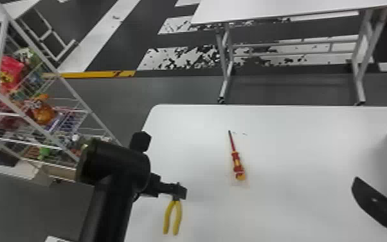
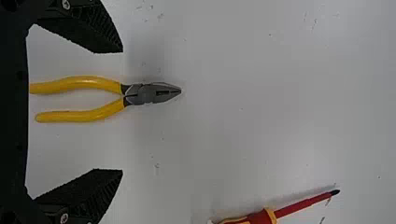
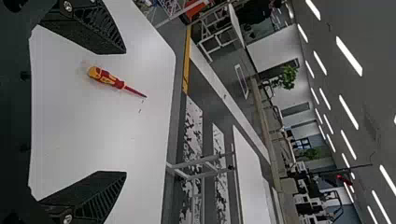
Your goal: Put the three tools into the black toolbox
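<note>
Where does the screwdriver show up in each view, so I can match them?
Head view: the screwdriver lies right of the yellow-handled pliers.
Left wrist view: handle cut off by the picture's edge, apart from the pliers.
Right wrist view: whole, framed by the open right pincer.
Shared landmark: the white table under it.

White table (image 1: 299, 144); on it, yellow-handled pliers (image 2: 140, 94), screwdriver (image 1: 237, 163)
</note>
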You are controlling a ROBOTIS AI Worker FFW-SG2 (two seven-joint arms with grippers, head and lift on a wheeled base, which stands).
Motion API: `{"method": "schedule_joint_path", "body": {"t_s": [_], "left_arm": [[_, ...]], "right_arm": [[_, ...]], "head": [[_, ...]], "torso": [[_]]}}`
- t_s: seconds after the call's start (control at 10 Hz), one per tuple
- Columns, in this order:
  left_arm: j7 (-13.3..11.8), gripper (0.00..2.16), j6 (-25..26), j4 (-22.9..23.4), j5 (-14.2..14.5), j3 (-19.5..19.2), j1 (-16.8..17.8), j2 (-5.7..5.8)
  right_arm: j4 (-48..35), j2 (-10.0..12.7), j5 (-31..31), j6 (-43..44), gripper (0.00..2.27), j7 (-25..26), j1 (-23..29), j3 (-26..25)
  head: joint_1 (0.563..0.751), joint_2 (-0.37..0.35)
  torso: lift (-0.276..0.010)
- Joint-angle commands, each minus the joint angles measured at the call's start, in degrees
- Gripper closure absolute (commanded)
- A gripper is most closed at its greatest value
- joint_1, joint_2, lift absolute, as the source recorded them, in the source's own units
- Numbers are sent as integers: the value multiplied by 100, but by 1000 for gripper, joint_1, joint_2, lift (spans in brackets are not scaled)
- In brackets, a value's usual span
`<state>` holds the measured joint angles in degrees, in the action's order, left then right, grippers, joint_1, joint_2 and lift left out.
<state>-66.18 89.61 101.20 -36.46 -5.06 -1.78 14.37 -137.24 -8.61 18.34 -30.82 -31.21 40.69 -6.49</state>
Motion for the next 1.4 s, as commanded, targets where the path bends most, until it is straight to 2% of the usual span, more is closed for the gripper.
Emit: {"method": "schedule_joint_path", "body": {"t_s": [0.0,0.1,0.3,0.4,0.8,1.1,1.3], "left_arm": [[0,80,42,-250,-204,181,143,-102],[8,76,42,-408,-397,260,204,-207],[35,76,42,-610,-581,488,327,-251],[43,76,42,-733,-757,488,371,-348],[0,76,42,-830,-986,480,266,-409],[-247,76,42,-795,-1109,409,46,-418],[-317,76,42,-786,-1197,374,-77,-409]], "right_arm": [[74,0,135,115,76,-34,0,-115],[118,0,188,168,76,-87,-9,-168],[162,0,249,256,76,-113,-44,-212],[189,-9,275,274,76,-140,-53,-230],[241,0,372,291,76,-175,-79,-309],[259,9,363,344,76,-175,-79,-247],[285,9,363,414,76,-175,-79,-247]], "head": [[695,340],[695,332],[695,302],[695,291],[695,282],[695,290],[695,303]], "torso": [[-51],[-51],[-51],[-51],[-51],[-51],[-51]]}}
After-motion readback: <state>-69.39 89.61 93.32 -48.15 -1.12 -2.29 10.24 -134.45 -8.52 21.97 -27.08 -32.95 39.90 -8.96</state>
